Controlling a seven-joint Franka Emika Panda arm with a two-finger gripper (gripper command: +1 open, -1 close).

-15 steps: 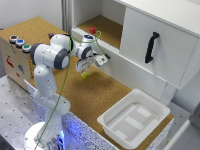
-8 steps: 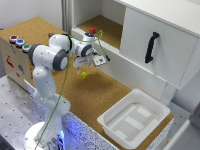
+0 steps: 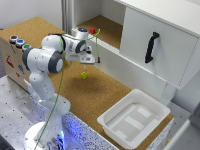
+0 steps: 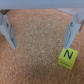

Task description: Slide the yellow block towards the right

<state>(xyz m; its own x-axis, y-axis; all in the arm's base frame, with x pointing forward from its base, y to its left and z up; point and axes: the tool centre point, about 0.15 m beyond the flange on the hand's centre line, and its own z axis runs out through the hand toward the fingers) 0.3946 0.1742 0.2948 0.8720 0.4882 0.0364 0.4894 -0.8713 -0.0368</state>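
Wrist view: the gripper (image 4: 40, 29) has its two fingers (image 4: 7, 29) spread wide over the cork surface (image 4: 37, 55), nothing between them and nothing touched. The yellow block (image 4: 66, 57), marked with a black N, lies on the cork just beyond the tip of one finger, outside the gap. In the exterior view the gripper (image 3: 89, 59) hangs above the cork with the yellow block (image 3: 84, 75) below it, apart from the fingers. A small red cube (image 3: 92, 30) sits farther back, and a white tray (image 3: 134, 118) rests toward the exterior view's right.
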